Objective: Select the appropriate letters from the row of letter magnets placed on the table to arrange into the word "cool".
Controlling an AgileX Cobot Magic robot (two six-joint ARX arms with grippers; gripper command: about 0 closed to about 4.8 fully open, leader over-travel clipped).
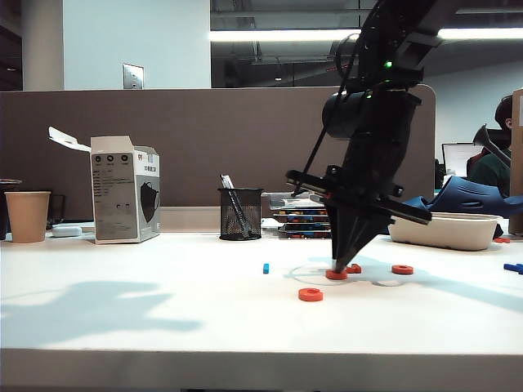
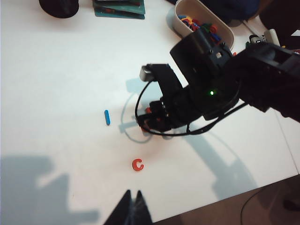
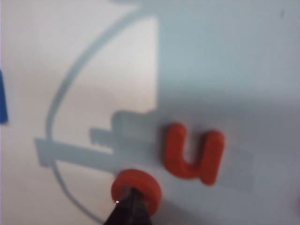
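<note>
The right gripper [image 1: 337, 270] stands point-down on the white table [image 1: 163, 310], its jaws closed with the tips in or on an orange-red O magnet [image 3: 136, 188], apparently to drag or pin the ring rather than lift it. Just beside that ring lies the notched u-shaped magnet [image 3: 193, 153], which the word does not need. A C magnet [image 2: 137, 164] lies nearer the front edge, another orange-red ring [image 1: 402, 269] sits off to the right, and the small blue bar [image 1: 266, 267] for the "l" lies apart on the left. The left gripper [image 2: 133, 207] hangs above the front of the table with jaws closed and empty, likely parked clear of the working arm
</note>
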